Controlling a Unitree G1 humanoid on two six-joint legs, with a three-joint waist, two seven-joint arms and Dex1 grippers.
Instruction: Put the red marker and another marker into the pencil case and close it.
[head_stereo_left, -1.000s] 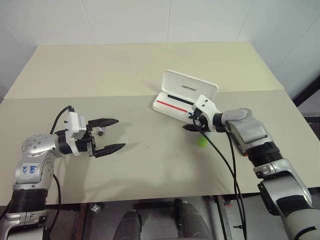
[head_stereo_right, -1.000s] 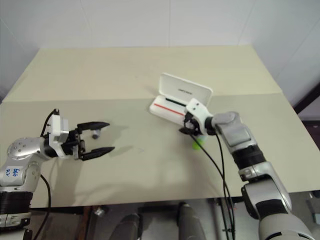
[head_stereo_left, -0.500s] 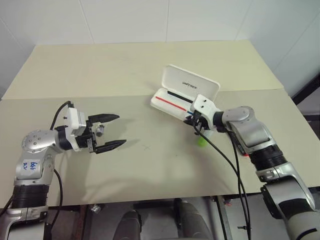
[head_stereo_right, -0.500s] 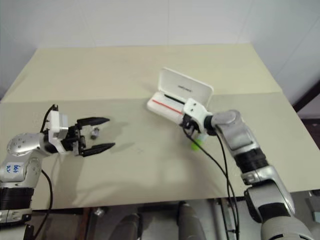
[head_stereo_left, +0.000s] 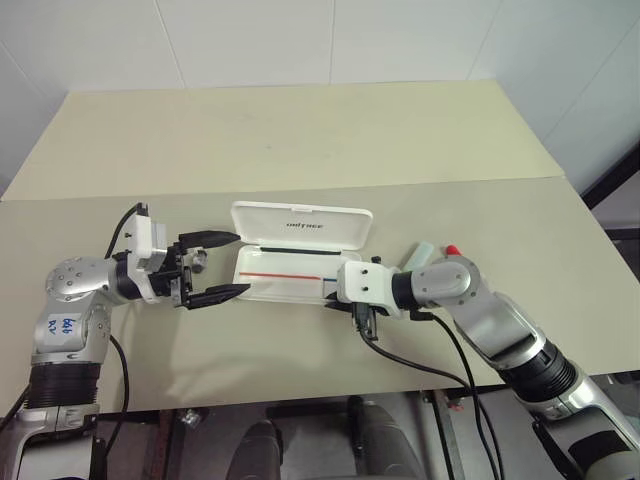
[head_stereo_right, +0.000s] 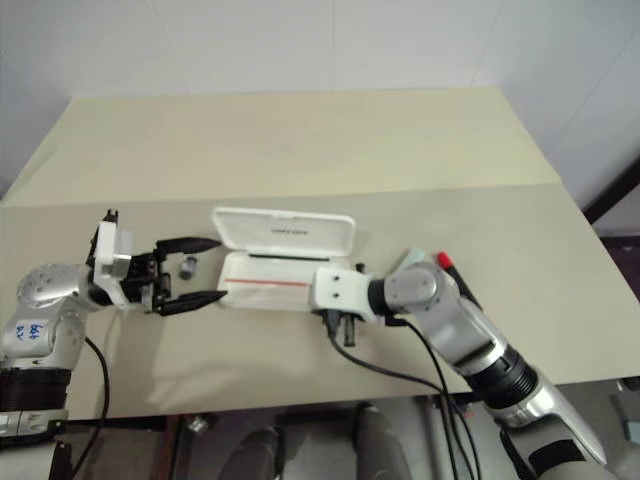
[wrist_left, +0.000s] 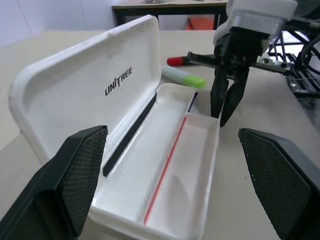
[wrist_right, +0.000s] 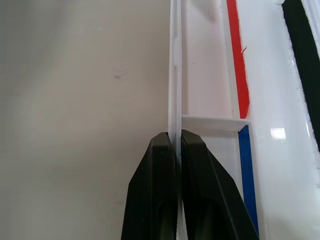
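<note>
The white hard hinged pencil case (head_stereo_left: 300, 262) lies open at mid-counter, lid raised at the far side, tray showing a red-and-blue stripe. The right gripper (head_stereo_left: 342, 305) is clamped shut on the tray's near wall at its right end. The stubby green marker with a pale section (wrist_left: 183, 78) and the slim red marker (wrist_left: 179, 61) lie on the beige counter (head_stereo_left: 300, 140) just right of the case, behind the right arm, outside the tray. The left gripper (head_stereo_left: 232, 264) hovers at the case's left end, fingers spread wide, holding nothing.
</note>
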